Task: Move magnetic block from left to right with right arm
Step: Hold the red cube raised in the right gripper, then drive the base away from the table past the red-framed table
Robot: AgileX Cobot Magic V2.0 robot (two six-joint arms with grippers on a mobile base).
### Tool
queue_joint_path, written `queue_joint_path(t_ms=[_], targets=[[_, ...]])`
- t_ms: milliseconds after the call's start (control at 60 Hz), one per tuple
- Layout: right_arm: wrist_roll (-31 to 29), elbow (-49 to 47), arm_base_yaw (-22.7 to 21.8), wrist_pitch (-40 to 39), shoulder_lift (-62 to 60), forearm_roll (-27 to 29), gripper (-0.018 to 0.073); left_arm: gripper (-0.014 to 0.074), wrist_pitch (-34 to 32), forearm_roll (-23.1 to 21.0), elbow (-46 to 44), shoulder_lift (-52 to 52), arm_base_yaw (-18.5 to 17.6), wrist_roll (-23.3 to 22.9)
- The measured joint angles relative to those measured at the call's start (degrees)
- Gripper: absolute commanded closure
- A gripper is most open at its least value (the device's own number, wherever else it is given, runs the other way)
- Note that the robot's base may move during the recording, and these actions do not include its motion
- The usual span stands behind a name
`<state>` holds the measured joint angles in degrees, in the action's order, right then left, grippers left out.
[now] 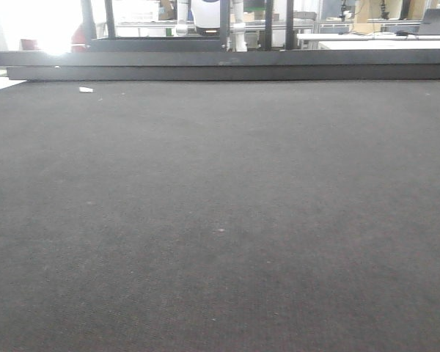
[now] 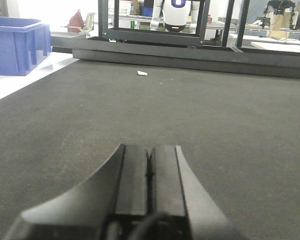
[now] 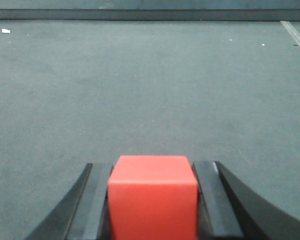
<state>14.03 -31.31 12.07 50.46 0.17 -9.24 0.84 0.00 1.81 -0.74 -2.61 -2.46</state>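
Observation:
The magnetic block (image 3: 153, 197), a plain bright-red cube, fills the bottom centre of the right wrist view. My right gripper (image 3: 153, 172) is shut on it, one black finger pressed against each side face. The dark mat stretches away beyond the cube. In the left wrist view my left gripper (image 2: 149, 150) is shut, its two black pads pressed together with nothing between them, well above the mat. Neither gripper nor the block shows in the front-facing view.
A dark felt mat (image 1: 220, 220) covers the table. A small white scrap (image 1: 86, 89) lies near its far left edge. A black rail (image 1: 220, 64) runs along the far side. A blue crate (image 2: 15, 44) stands off the mat at the left.

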Motion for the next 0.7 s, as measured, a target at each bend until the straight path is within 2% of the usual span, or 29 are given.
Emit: queue_joint_path(t_ms=[699], targets=[[-0.1,0.0,0.0,0.0,0.0,-0.1,0.0397,0.0713,-0.1,0.0,0.0,0.0,0.0,0.0]])
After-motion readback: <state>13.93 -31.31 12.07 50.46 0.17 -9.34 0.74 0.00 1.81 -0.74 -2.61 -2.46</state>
